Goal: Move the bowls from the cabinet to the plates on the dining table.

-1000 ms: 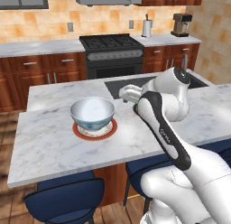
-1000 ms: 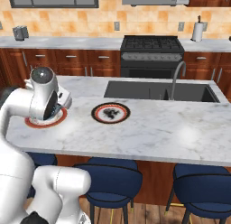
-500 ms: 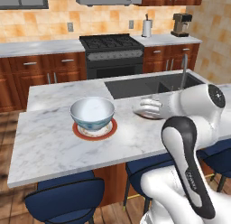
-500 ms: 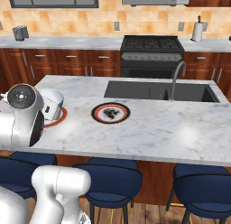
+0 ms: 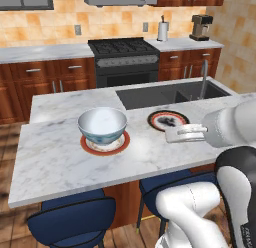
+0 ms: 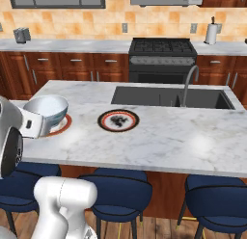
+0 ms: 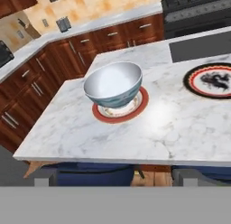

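Jaws spread and empty; grey-white bowl (image 5: 102, 124) sits ahead on its plate (image 5: 105, 143). Next, I judge, fetch the red bowl for the bare plate (image 5: 168, 120).

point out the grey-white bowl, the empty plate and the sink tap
grey-white bowl (image 5: 102, 123), left base view, inner wall.
empty plate (image 6: 118, 120), right base view, patterned centre.
sink tap (image 6: 185, 86), right base view, upright stem.

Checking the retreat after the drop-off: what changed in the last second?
The arm drew back from the grey-white bowl towards the robot's base; its gripper is open and empty. The bowl stayed on its plate; the second plate stayed bare.
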Robot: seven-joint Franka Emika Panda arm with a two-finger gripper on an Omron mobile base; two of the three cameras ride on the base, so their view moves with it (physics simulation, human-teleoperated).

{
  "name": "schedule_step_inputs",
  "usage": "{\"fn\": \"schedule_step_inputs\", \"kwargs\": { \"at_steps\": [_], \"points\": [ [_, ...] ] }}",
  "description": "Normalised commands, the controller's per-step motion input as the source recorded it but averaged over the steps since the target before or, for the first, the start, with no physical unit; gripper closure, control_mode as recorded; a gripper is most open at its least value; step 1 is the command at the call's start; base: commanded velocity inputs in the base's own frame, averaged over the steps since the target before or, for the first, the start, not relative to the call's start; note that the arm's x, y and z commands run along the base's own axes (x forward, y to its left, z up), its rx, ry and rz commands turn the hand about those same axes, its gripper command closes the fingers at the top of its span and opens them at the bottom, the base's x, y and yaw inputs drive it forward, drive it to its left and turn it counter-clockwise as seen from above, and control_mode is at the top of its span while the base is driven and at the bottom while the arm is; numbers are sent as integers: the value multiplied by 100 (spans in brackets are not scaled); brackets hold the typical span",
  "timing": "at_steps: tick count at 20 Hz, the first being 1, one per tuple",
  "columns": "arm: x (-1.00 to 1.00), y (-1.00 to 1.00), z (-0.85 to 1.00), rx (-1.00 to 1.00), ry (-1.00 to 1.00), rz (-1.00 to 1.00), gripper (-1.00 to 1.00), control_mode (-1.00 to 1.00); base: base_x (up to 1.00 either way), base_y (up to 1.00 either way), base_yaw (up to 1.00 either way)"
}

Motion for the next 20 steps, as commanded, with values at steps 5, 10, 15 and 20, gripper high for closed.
{"fn": "schedule_step_inputs", "kwargs": {
  "at_steps": [5,10,15,20],
  "points": [
    [-100,-26,18,-16,5,2,-100,-100,0,0,0],
    [-64,-22,0,-4,-3,2,-100,-100,0,0,0],
    [0,0,0,0,0,0,-100,-100,0,0,0],
    [0,0,0,0,0,0,-100,100,-22,-1,0]
  ]
}}
